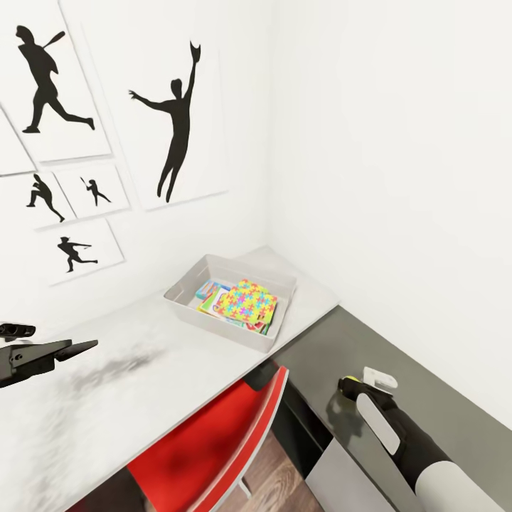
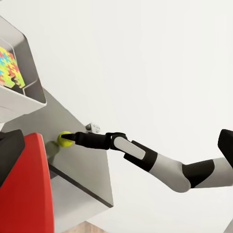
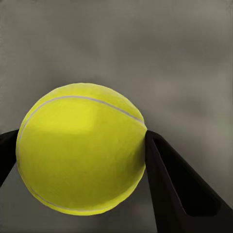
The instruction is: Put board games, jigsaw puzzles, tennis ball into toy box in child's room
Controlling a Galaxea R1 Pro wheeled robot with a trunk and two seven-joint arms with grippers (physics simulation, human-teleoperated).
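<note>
**Nearly done: the ball is the last thing to go in**

Leftmost in the head view, the left gripper (image 1: 53, 350) hangs over the light tabletop (image 1: 142, 398) with its fingers spread and nothing between them. Further right, the toy box (image 1: 186, 284) sits in the corner by the wall, already holding a jigsaw puzzle (image 1: 247, 301) on top of bright game boxes (image 1: 208, 293). Below it, the red chair (image 1: 213, 441) is tucked under the tabletop's edge. Rightmost, the right gripper (image 3: 82, 148) is clenched on the tennis ball (image 3: 80, 148) over the dark grey section; both fingers press its sides, and whether it has left the surface cannot be told.

To do this step well, I would lift the ball straight up first, carry it high enough to clear the box's near wall, and release it low over the puzzle so it does not bounce out. The grip is on a round surface, so slow, level motion seems wise.
</note>
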